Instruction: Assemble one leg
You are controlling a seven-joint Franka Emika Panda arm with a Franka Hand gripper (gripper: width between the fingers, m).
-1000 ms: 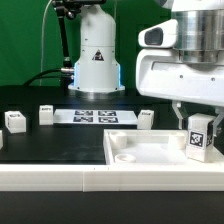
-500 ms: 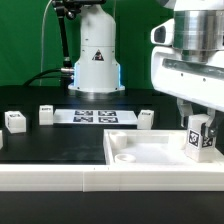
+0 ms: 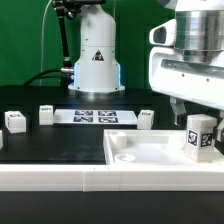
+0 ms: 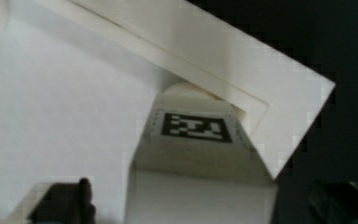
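The leg (image 3: 200,136), a small white post with marker tags, stands upright at the near corner of the white panel (image 3: 150,150) on the exterior view's right. My gripper (image 3: 199,120) hangs over it, open, with a finger on either side of the leg's top. In the wrist view the leg (image 4: 201,170) with its tag lies between the dark fingers (image 4: 66,200), and a strip of panel (image 4: 51,110) shows between one finger and the leg. My gripper (image 4: 201,205) straddles the leg without closing on it.
Four more loose legs lie on the black table: three at the exterior view's left (image 3: 14,121) (image 3: 45,114) and one near the middle (image 3: 146,118). The marker board (image 3: 93,116) lies between them. The robot base (image 3: 97,60) stands at the back.
My hand has shifted or turned toward the exterior view's right over the leg. The leg has stayed at the panel's corner, shifting only slightly.
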